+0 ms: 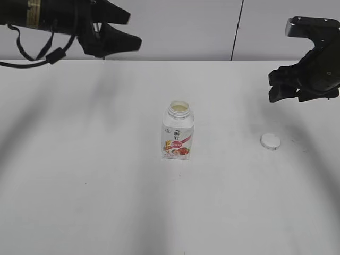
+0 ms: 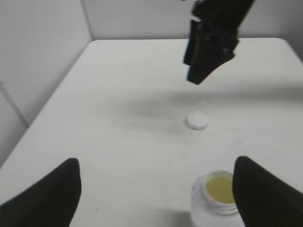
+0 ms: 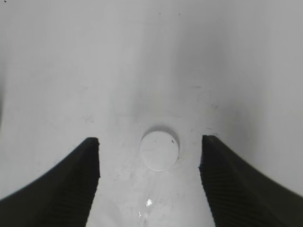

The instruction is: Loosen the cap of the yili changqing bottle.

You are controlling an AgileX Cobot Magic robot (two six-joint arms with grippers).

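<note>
On the table [image 1: 79, 186], cap [image 1: 270, 141] lies apart from the open-necked yili changqing bottle [image 1: 177, 133], so loosening looks done; right gripper [image 3: 150, 156] and left gripper [image 2: 156, 189] both hang spread wide, holding nothing.

A white table [image 1: 79, 175] is backed by pale grey wall panels [image 1: 175, 26] split by a dark seam [image 1: 237, 29].

A plain white table [image 1: 79, 186] — behind it a pale wall [image 1: 186, 26] with one dark vertical seam.

bottle [image 1: 178, 134] upright, neck open | cap [image 1: 270, 141] off, flat on table, well apart
</note>
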